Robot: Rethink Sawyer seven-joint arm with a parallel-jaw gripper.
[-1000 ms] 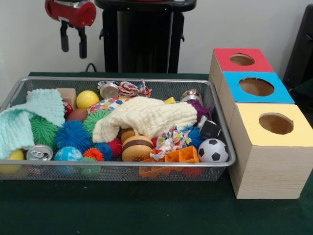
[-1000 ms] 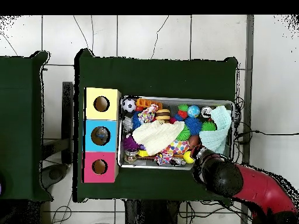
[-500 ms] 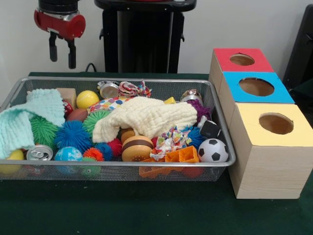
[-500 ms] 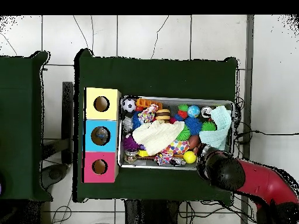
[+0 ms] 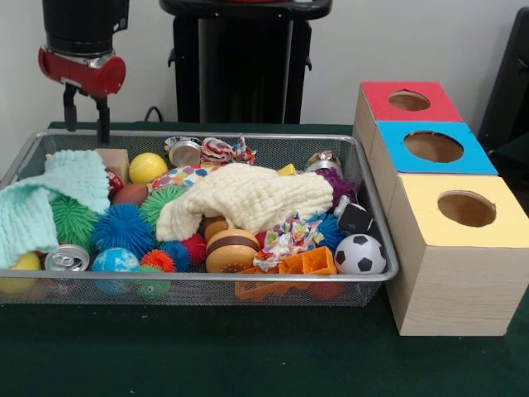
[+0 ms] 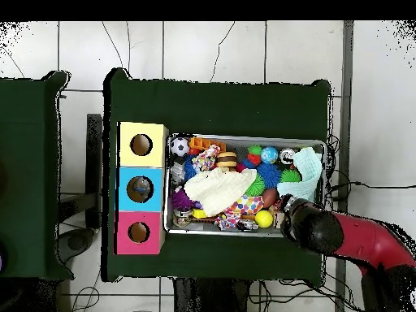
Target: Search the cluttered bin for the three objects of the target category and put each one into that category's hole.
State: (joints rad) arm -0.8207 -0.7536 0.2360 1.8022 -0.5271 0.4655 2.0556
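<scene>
We see the end effector (image 5: 86,124) hanging above the far left corner of the wire bin (image 5: 376,240), its two dark fingers spread apart and holding nothing, their tips just over the bin's rim near a mint green cloth (image 5: 45,198) draped over the left end. The bin sits on the green counter (image 5: 248,356) and is crowded: a cream cloth (image 5: 248,197) lies across the middle, with a yellow ball (image 5: 147,167) behind it, spiky blue balls (image 5: 124,227) and a green spiky ball (image 5: 73,220) to the left, a toy burger (image 5: 231,248) and a small soccer ball (image 5: 360,255) toward the front, and a can (image 5: 67,258) at the front left. Just beside the bin's right end stand three boxes in a row, each with a round hole on top: red (image 5: 409,101), blue (image 5: 433,146) and yellow (image 5: 465,208).
</scene>
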